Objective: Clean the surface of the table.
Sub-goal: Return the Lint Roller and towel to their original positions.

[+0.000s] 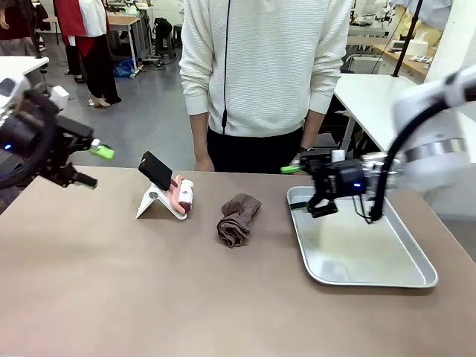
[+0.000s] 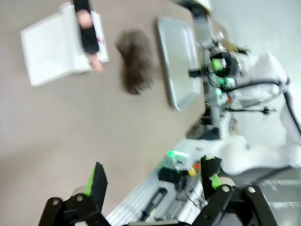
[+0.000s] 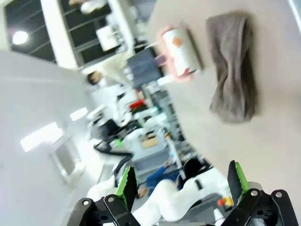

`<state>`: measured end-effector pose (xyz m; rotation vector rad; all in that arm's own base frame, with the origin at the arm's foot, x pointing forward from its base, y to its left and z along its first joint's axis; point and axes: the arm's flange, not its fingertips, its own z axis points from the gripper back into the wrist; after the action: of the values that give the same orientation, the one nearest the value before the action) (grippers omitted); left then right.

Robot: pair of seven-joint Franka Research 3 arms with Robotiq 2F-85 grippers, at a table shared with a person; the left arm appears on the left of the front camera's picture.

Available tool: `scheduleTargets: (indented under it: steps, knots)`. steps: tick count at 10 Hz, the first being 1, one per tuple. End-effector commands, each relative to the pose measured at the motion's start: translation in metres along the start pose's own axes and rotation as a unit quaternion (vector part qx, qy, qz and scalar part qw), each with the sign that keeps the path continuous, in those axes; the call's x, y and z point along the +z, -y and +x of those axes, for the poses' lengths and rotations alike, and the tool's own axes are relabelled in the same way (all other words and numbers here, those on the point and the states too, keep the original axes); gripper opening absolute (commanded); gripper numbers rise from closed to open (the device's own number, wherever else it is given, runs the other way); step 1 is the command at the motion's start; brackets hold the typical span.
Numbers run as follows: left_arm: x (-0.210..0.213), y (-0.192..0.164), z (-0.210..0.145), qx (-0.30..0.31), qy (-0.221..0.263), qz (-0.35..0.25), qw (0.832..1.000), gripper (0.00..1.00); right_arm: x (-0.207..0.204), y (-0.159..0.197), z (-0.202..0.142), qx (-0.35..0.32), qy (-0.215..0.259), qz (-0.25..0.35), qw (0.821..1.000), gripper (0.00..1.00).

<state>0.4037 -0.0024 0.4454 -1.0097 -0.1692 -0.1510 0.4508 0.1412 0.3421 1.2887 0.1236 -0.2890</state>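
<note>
while a person in a white sweater [image 1: 264, 67] stands at the far edge, the table [image 1: 111, 282] stretches tan-brown across the front view, and both arms hang above it without touching anything. the left gripper [image 1: 89, 165] sits high at the table's left end, turned sideways, its green-padded fingers spread wide with nothing between them; its own wrist view shows the same wide gap [image 2: 153, 181] over the table's edge and the metal base. the right gripper [image 1: 306, 187] hovers over the far left corner of the silver tray [image 1: 416, 279], which lies on the right part of the table. in the right wrist view its fingers [image 3: 126, 182] stand far apart and hold nothing.

near the middle of the table lies a crumpled brown cloth [image 1: 238, 217], apart from the tray and just right of a white stand [image 1: 152, 202]. the black handle of a pink and white roller leans tilted on that stand, and the roller [image 1: 184, 198] rests against the stand's right side. the left wrist view shows the cloth [image 2: 135, 61] between the stand [image 2: 51, 49] and the tray [image 2: 178, 56]. the right wrist view is blurred, yet the cloth [image 3: 233, 66] and the roller [image 3: 181, 52] can be made out on the tabletop [image 3: 263, 141].
</note>
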Motion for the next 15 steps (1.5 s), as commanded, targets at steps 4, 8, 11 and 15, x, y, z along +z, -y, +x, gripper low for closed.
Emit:
scheduleTargets:
  steps: [4, 8, 11, 15]
  knots:
    - [0.045, -0.088, -0.025, 0.008, 0.023, -0.216, 0.976, 1.00, 0.124, 0.047, -0.021, 0.005, -0.042, 0.133, 0.990, 1.00]
    - [0.053, -0.112, 0.000, 0.018, 0.043, -0.265, 0.963, 1.00, 0.145, 0.049, -0.024, 0.004, -0.035, 0.137, 0.990, 1.00]
    - [0.052, -0.109, -0.022, 0.011, 0.053, -0.259, 0.964, 1.00, 0.145, 0.049, -0.024, 0.004, -0.035, 0.137, 0.990, 1.00]
    - [0.052, -0.109, -0.022, 0.011, 0.053, -0.259, 0.964, 1.00, 0.145, 0.049, -0.024, 0.004, -0.035, 0.137, 0.990, 1.00]
